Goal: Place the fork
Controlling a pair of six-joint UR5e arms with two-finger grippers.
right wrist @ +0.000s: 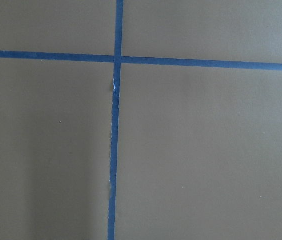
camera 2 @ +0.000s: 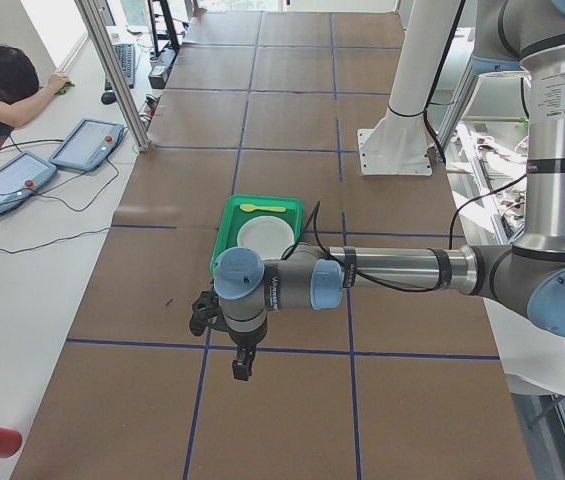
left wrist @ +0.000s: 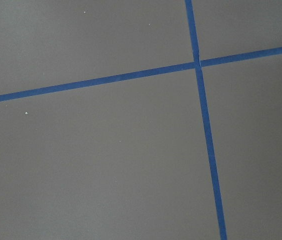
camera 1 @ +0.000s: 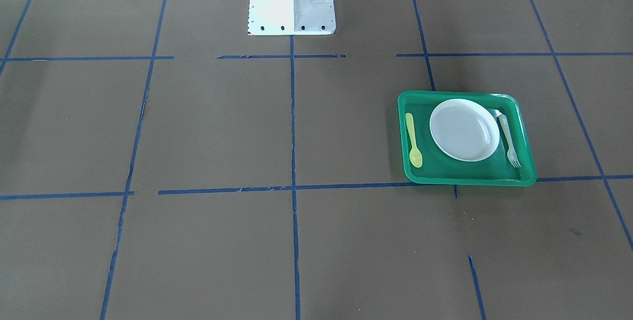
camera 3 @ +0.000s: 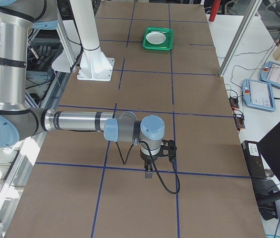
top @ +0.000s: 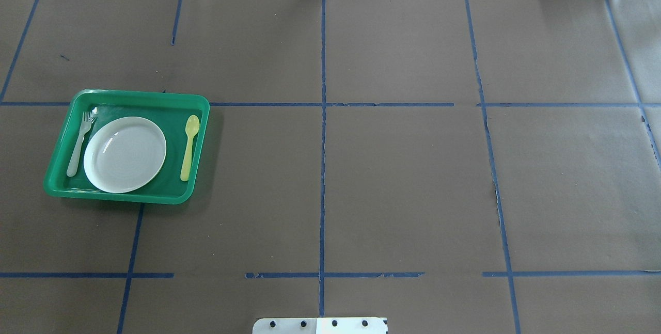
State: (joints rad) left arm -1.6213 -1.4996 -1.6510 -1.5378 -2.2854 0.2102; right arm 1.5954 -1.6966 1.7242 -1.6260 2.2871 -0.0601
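**Fork in tray, arms clear**

Fork (top: 80, 143) lies just beside the plate (top: 125, 154) on its robot-left side, tines pointing away from the robot. Spoon (top: 189, 147) mirrors it on the plate's other side. Both sit inside the tray (top: 129, 95), which reads as a finished place setting. Left gripper (camera 2: 242, 368) and right gripper (camera 3: 148, 174) hang well apart from the plate, probably to stay clear. Jaw state: cannot tell. No legible writing.

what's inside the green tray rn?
In the tray: a white plate in the middle, the fork beside it on the left, a yellow spoon on the right. The floor under the plate is hidden.
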